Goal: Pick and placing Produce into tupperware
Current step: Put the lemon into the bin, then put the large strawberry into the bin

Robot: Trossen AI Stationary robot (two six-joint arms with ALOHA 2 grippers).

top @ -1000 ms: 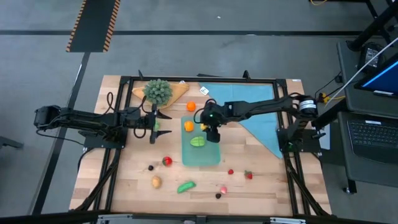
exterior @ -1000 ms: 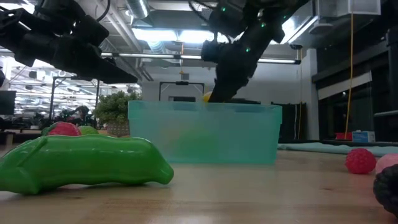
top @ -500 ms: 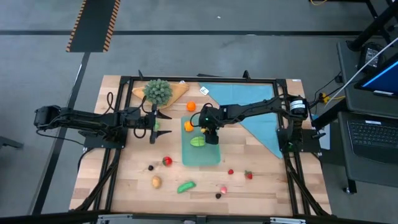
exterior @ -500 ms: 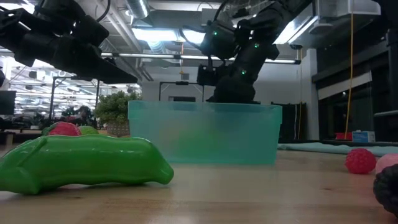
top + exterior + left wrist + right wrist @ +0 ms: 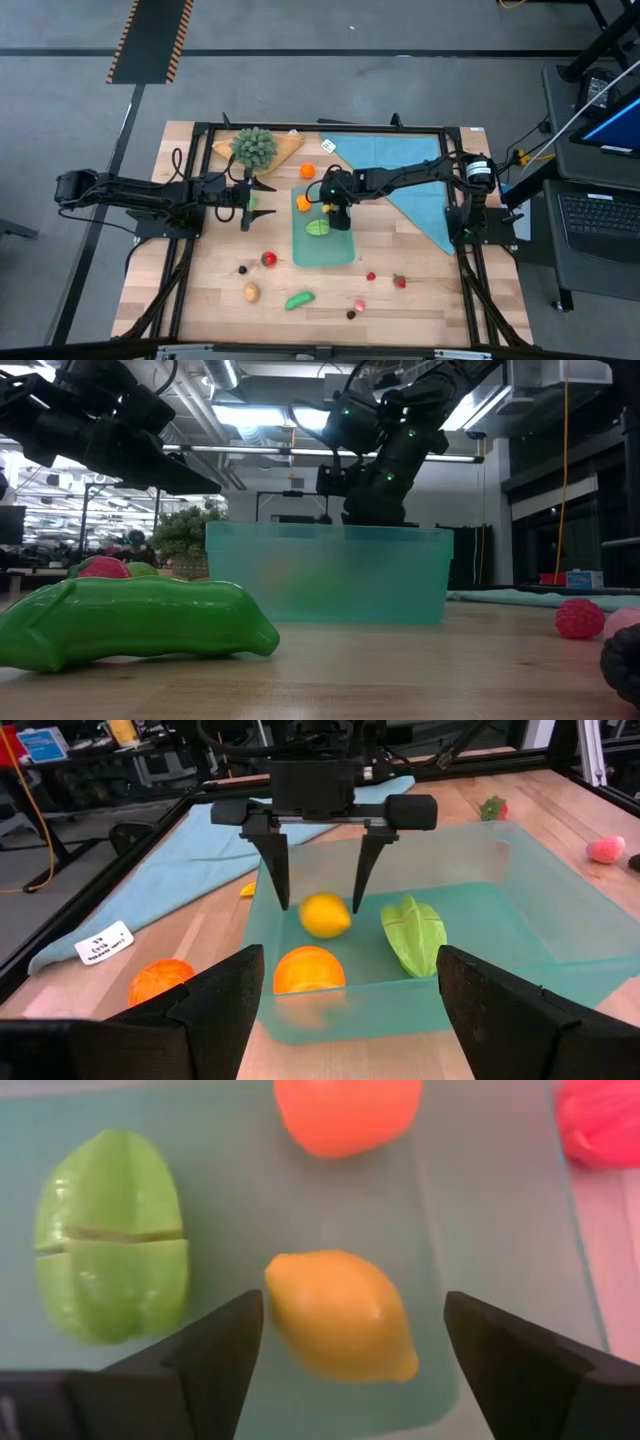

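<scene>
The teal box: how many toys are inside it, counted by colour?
Orange toy: 1
Yellow lemon: 1
Green toy: 1
Total in the teal box: 3

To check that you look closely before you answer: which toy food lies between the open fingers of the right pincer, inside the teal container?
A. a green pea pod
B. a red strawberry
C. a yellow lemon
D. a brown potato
C: the left wrist view shows the yellow lemon between the spread fingers of the right pincer, inside the teal container, beside an orange and a green fruit.
</scene>
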